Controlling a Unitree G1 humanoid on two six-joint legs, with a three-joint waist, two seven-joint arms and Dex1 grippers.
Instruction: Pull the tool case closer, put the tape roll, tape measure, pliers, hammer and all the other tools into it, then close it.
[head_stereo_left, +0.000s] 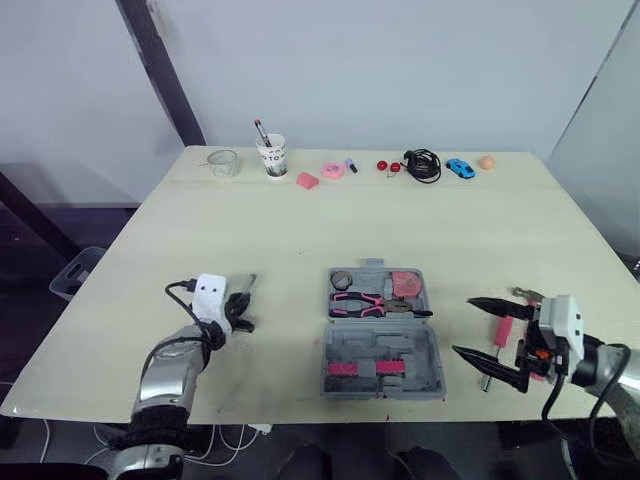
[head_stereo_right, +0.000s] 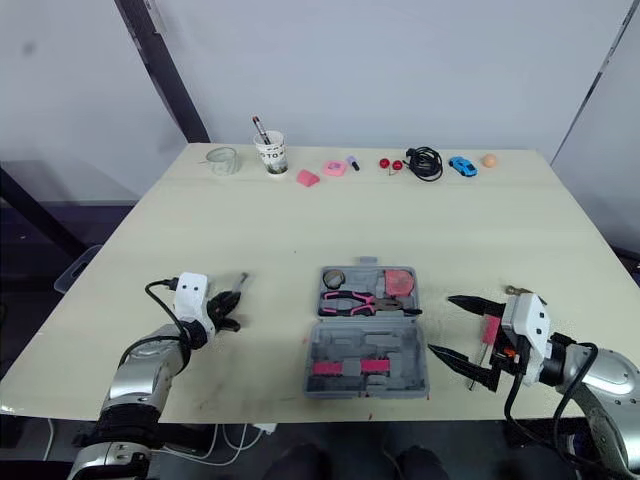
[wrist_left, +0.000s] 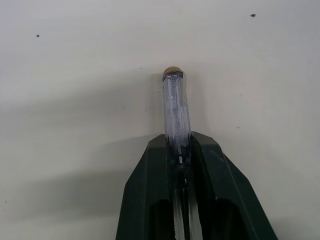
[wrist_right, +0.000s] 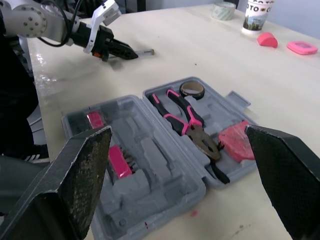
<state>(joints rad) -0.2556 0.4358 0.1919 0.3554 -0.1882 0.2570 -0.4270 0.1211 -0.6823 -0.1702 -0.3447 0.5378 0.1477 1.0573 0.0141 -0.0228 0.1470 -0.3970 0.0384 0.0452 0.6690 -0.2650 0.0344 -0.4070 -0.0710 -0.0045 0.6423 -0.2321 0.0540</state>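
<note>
The grey tool case (head_stereo_left: 385, 365) lies open near the table's front edge. Its far half holds a dark tape roll (head_stereo_left: 342, 279), pink-handled pliers (head_stereo_left: 360, 303) and a pink tape measure (head_stereo_left: 406, 285). To the case's left, my left gripper (head_stereo_left: 243, 305) is shut on a clear-handled screwdriver (wrist_left: 176, 107) that lies on the table. Right of the case, my right gripper (head_stereo_left: 463, 325) stands wide open and points at the case. The pink-handled hammer (head_stereo_left: 503, 330) lies on the table just behind its fingers.
Along the table's back edge stand a clear tape roll (head_stereo_left: 222, 163), a cup with a pen (head_stereo_left: 271, 155), pink items (head_stereo_left: 333, 170), a black cable (head_stereo_left: 423, 165), a blue toy car (head_stereo_left: 460, 168) and an orange ball (head_stereo_left: 486, 162).
</note>
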